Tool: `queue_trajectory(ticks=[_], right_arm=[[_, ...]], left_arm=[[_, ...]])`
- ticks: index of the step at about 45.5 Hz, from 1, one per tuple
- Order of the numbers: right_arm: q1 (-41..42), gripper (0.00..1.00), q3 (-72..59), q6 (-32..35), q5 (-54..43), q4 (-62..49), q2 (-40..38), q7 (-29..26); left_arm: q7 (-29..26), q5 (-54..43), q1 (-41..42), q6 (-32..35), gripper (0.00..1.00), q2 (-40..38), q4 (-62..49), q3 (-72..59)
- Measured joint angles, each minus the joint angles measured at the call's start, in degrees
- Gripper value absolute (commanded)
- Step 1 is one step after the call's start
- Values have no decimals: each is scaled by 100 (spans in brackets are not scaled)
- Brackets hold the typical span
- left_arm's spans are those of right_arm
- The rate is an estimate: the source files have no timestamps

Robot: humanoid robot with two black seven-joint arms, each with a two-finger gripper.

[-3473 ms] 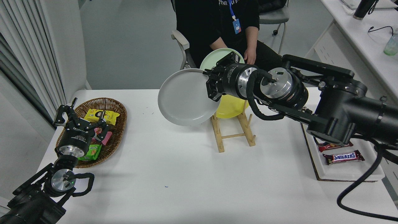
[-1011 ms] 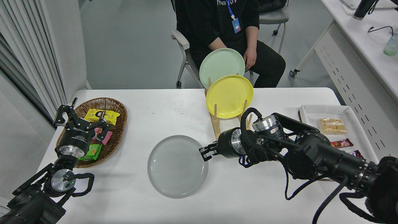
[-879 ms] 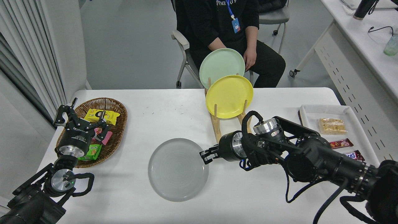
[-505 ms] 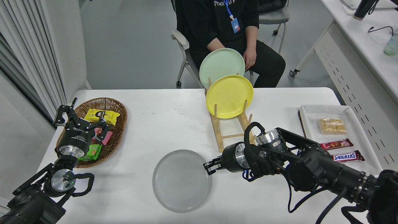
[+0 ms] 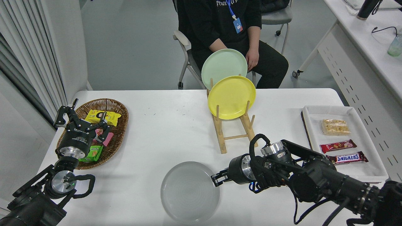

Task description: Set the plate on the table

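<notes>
While the plate (image 5: 190, 192) lies flat near the table (image 5: 157, 125)'s front edge, well in front of the wooden rack (image 5: 234, 131), the right gripper (image 5: 217, 179) clamps its right rim. Left of the rack, the left gripper (image 5: 80, 121) hangs spread and empty above the wicker basket (image 5: 117, 108).

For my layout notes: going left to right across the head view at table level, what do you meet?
Left gripper over the wicker basket → grey plate → right gripper → wooden rack → white tray with snack bars.
</notes>
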Motion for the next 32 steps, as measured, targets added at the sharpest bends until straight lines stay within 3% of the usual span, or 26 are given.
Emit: queue_trajectory(ticks=[32], right_arm=[[-73,0,142,0,-29,-17,91,-1]], left_arm=[[0,0,0,0,98,-1,0,0]])
